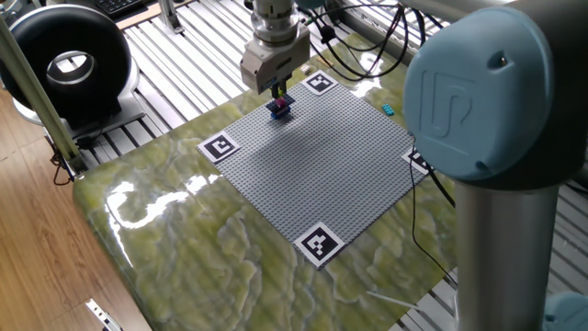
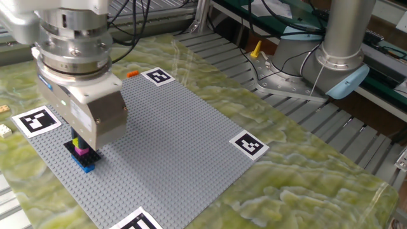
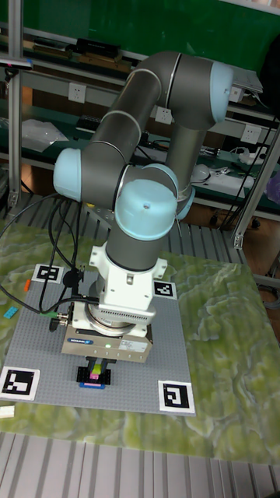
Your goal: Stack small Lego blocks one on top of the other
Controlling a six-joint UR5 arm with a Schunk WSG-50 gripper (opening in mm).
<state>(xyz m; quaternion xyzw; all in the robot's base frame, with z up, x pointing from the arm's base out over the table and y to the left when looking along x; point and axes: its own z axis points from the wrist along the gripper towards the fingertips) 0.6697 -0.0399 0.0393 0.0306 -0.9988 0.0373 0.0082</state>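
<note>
Baseplate (image 2: pixel 172 137) lies on the table (image 2: pixel 305 184), a marker tag (image 2: pixel 249 144) at each corner. Block stack (image 2: pixel 81 156) sits on the baseplate near its left corner in the other fixed view. Gripper (image 2: pixel 77 141) stands directly above the stack. Several loose blocks lie off the baseplate's edges.

Glossy, marble-patterned green table (image 1: pixel 184 239); matt grey studded plastic baseplate (image 1: pixel 322 165); brushed-metal gripper (image 2: pixel 81 141) housing (its arm shells smooth blue-grey plastic).

floor: wood (image 1: pixel 37 239) | table: green marbled (image 1: pixel 184 267) | wall: green (image 3: pixel 117 19)
</note>
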